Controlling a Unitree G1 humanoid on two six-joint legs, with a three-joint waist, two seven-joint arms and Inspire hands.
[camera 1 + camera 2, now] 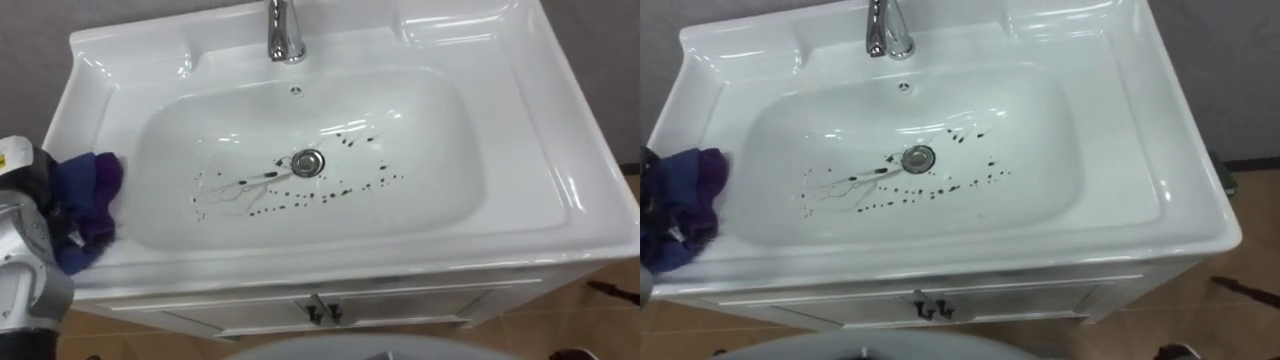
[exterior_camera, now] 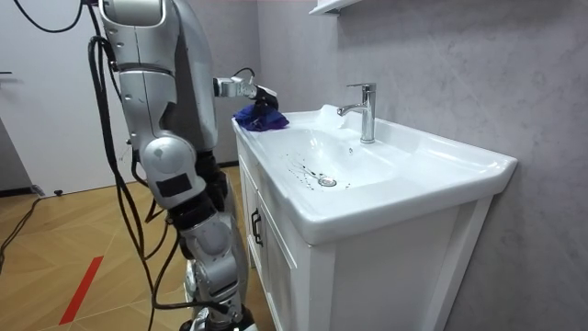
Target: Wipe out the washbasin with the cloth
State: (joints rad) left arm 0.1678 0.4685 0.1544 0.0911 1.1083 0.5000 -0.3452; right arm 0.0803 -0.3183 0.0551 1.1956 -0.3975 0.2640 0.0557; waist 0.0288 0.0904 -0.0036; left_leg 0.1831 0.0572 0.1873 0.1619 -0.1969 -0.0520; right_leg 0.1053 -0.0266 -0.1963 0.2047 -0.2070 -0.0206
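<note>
Left hand (image 1: 38, 180) sat at the near left corner of the basin (image 1: 540, 170), its dark fingers closing on a crumpled cloth (image 1: 90, 195). The forearm behind it was silver metal, coming up from the lower left with the wrist roughly level with the rim. The cloth was soft and bunched, deep blue with purple folds. It rested on the flat left ledge, just beside the bowl's edge.

Below the front rim, the cabinet (image 1: 400, 305) was white with plain panelled doors and a pair of small dark handles (image 1: 322, 312) at the centre.

The basin was glossy white ceramic, a wide rounded-rectangle bowl sunk into a broad flat surround with a raised lip. Dark marks (image 1: 300, 200) soiled its floor: thin scribbled lines to the left and strings of small dots and dashes spreading around and to the right of the round chrome drain (image 1: 307, 162).

Farther back, a small overflow hole (image 1: 295, 91) sat in the rear wall of the bowl. Behind it, a polished chrome faucet (image 1: 285, 35) rose from the back ledge.

The room view showed the robot standing upright at the cabinet's front, on wood-patterned floor (image 2: 73, 239).
</note>
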